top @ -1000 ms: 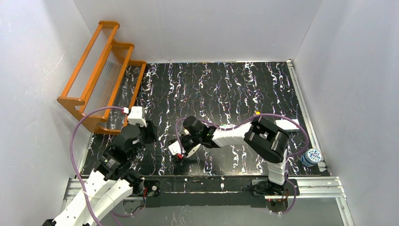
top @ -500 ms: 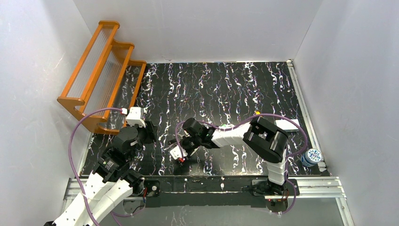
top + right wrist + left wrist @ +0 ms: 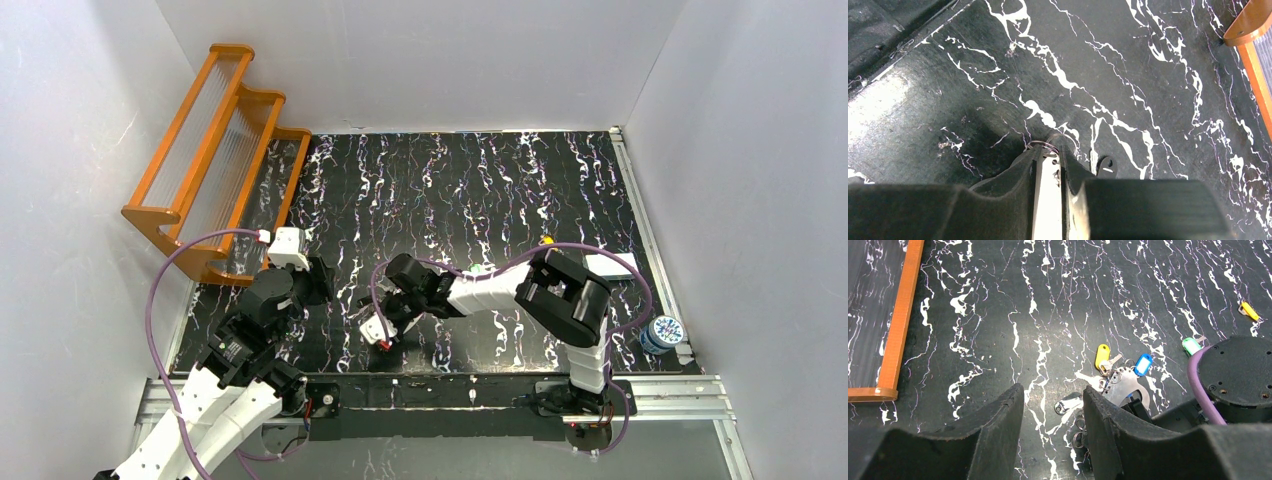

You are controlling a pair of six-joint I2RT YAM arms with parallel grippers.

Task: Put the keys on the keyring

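Keyring (image 3: 1048, 192): flat silver metal plate, thin wire loop.
Right gripper (image 3: 1049, 151): was closing on the keyring plate.
Left gripper (image 3: 1053, 394): stood parted, empty, near keyring.
Keys (image 3: 1102, 353): glossy oblong plastic heads, beside keyring.

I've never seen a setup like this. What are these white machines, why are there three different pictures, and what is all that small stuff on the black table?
These are two robot arms, the left arm and the right arm, each ending in a two-finger gripper. The wide picture comes from a fixed camera overhead. The other two come from a camera on each wrist, looking past its own fingers. On the marbled table lie small keys: a yellow-headed key, a blue-headed key and a green-headed key. An orange rack stands at the left. The right gripper is closing on the flat grey keyring. The left gripper is open and empty.
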